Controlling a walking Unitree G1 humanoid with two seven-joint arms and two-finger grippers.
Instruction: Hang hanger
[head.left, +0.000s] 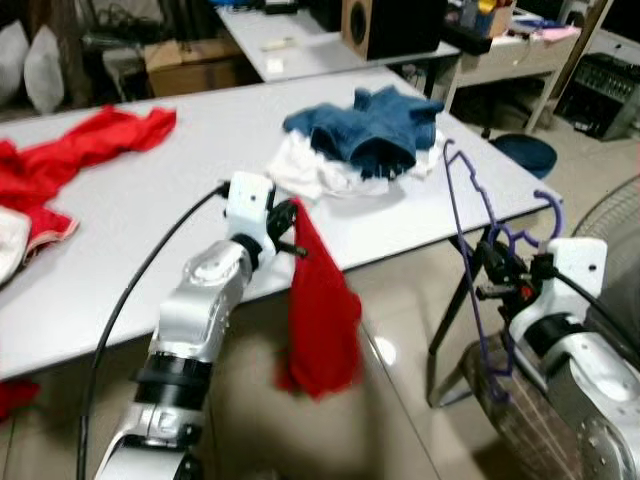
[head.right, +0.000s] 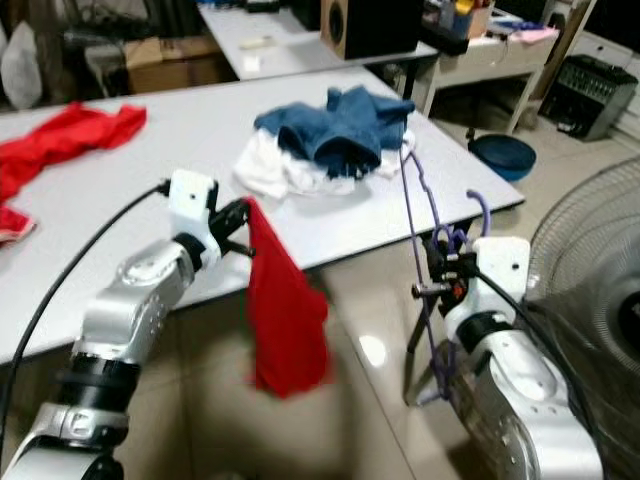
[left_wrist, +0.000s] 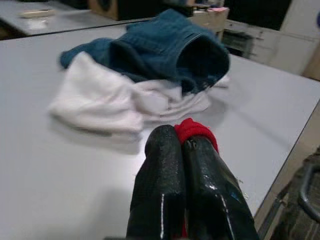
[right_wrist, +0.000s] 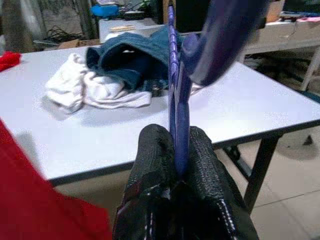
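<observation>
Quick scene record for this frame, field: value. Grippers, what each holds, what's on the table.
left gripper: shut on red garment, which hangs off the table's near edge
right gripper: shut on purple hanger, held roughly upright beside the table
hanger state: bare, nothing on it yet
table: white, holds the clothes
blue garment: crumpled on top of white garment, far right part of table
red cloth: spread on the table's left part
fan: at the robot's right
</observation>
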